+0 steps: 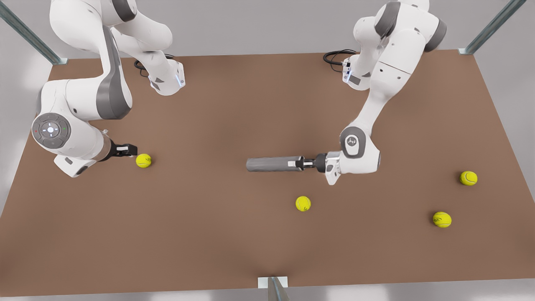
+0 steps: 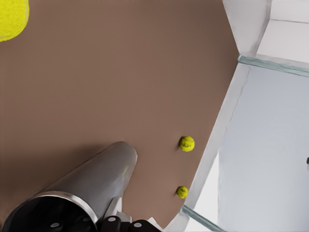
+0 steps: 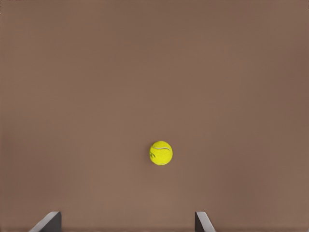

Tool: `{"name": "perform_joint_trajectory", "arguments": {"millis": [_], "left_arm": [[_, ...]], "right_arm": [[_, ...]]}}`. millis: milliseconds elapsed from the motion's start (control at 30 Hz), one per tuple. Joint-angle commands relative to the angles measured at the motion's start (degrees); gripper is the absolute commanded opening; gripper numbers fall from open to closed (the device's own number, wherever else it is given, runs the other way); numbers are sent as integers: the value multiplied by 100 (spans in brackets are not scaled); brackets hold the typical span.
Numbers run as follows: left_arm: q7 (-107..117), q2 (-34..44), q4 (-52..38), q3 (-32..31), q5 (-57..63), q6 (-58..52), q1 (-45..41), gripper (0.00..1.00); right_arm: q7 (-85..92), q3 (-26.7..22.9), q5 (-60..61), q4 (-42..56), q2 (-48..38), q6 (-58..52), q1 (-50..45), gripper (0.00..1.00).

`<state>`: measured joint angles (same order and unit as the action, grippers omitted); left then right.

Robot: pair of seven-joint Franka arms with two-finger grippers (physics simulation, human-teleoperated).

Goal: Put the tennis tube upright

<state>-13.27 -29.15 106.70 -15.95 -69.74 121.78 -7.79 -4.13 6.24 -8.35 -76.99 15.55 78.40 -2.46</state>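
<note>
Grey metal is what we are gripping: our left hand [image 1: 301, 163] is clamping the open, shiny-rimmed end of the tennis tube [image 1: 273, 164], which is lying flat on the brown counter [image 1: 234, 104] near its middle. In the front view the tube's long axis is running left to right, its closed end pointing toward the front view's left and its rim end sitting at our fingers on the right. In the left wrist view the tennis tube [image 2: 87, 188] is stretching away from the camera, with one finger seemingly inside the rim.

We judge the grasp step to be under way and the tipping not yet begun. The next move is calling for us to lift and rotate the wrist so the rim end rises and the closed end plants on the counter, without the tube slipping from so narrow a hold.

Our right hand [image 1: 133, 149] is waiting at the front view's left, its fingers [image 3: 48, 223] spread wide and empty, just beside a yellow tennis ball [image 1: 143, 160]. Three more balls are lying apart on the right.
</note>
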Motion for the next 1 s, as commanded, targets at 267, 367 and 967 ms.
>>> {"name": "perform_joint_trajectory", "arguments": {"millis": [267, 367, 967], "left_arm": [[1222, 1060, -61, 576, 3027, -1112, 402, 21], [1626, 1262, -149, 620, 3950, -1112, 428, 21], [2716, 1465, -747, 716, 6798, -1060, 445, 21]], "right_arm": [[0, 0, 0, 0, 1, 0, 0, 100], [0, 0, 0, 0, 1, 0, 0, 100], [0, 0, -18, 0, 18, 0, -9, 100]]}}
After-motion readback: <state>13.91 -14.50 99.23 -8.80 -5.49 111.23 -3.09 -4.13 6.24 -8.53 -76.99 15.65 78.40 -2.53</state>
